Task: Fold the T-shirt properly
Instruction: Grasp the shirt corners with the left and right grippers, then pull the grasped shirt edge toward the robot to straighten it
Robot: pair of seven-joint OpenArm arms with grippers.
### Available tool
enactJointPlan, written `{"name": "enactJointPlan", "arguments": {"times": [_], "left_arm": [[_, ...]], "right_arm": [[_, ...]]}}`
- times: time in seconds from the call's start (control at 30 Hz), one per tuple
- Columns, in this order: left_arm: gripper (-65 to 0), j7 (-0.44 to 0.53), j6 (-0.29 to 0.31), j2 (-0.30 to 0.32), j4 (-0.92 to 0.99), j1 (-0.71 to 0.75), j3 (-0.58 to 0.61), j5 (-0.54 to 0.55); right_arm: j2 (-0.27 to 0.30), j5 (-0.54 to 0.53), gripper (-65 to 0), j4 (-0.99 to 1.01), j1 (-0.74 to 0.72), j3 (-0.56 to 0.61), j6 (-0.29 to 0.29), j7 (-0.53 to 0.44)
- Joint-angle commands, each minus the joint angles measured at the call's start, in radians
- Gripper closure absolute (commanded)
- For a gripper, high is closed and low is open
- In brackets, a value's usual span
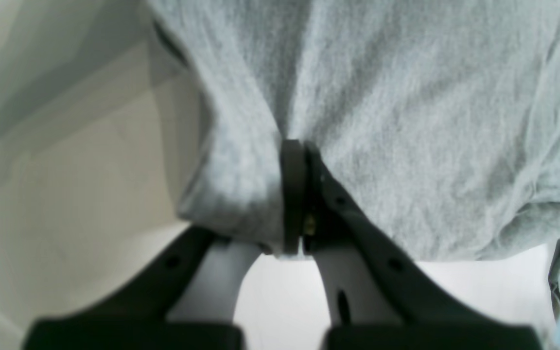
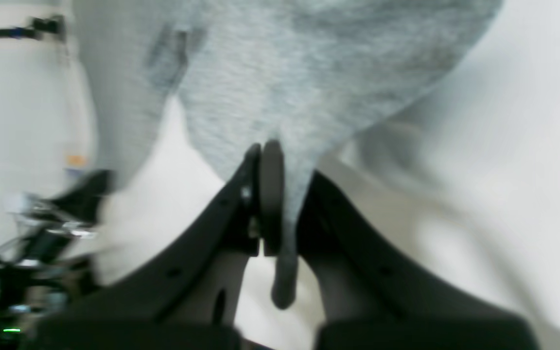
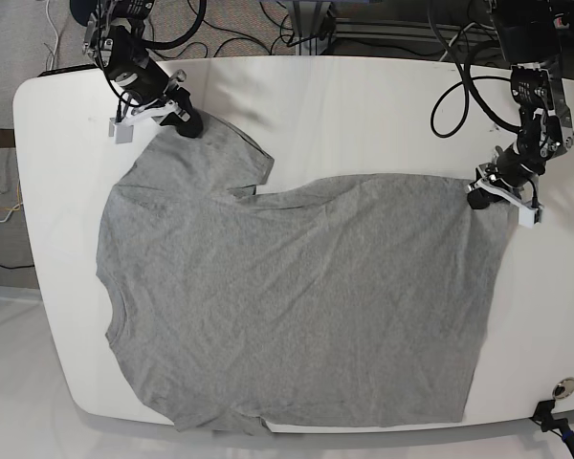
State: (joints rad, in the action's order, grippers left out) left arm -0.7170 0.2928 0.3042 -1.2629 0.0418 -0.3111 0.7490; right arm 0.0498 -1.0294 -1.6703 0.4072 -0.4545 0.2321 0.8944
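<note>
The heather-grey T-shirt lies spread and wrinkled over the white table, collar toward the left and hem toward the right. At the far left, my right gripper sits at the tip of the upper sleeve. The right wrist view shows it shut on a point of grey cloth. My left gripper rests at the shirt's far right hem corner. Seen from the left wrist, it is shut, with fabric bunched around its fingertips.
Cables trail along the table's back edge behind both arms. A small round fitting sits near the front right corner. The shirt's near sleeve reaches almost to the front edge. Bare tabletop shows between the two grippers.
</note>
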Motion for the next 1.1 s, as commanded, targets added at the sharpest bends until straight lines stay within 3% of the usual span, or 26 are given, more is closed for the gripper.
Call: {"name": "enactJointPlan", "arguments": {"times": [0.0, 0.17, 0.4, 0.6, 0.77, 0.9, 1.07], "left_arm": [[0.0, -0.002, 0.006, 0.016, -0.014, -0.006, -0.003, 0.004], [0.0, 0.0, 0.007, 0.039, -0.022, 0.051, -0.001, 0.004], [0.0, 0.001, 0.009, 0.066, -0.105, 0.157, -0.001, 0.004], [0.0, 0.0, 0.01, 0.066, -0.159, 0.281, -0.001, 0.004], [0.0, -0.002, 0.082, 0.063, -0.202, 0.401, -0.001, 0.004], [0.0, 0.003, 0.09, 0.062, -0.205, 0.502, -0.001, 0.004], [0.0, 0.006, 0.144, 0.062, -0.209, 0.587, -0.007, 0.004]], "right_arm": [[0.008, 0.09, 0.0, -0.101, 0.002, -0.008, 0.01, -0.008], [0.005, 0.229, 0.0, -0.282, 0.046, -0.008, 0.01, -0.008], [0.038, 0.238, 0.0, -0.33, 0.143, -0.008, 0.013, -0.011], [0.094, 0.24, 0.0, -0.336, 0.276, -0.003, 0.014, -0.106], [0.12, 0.24, 0.0, -0.344, 0.39, -0.003, 0.014, -0.151], [0.155, 0.243, 0.0, -0.344, 0.465, -0.003, 0.013, -0.197], [0.166, 0.255, 0.0, -0.344, 0.522, -0.002, 0.013, -0.24]]}}
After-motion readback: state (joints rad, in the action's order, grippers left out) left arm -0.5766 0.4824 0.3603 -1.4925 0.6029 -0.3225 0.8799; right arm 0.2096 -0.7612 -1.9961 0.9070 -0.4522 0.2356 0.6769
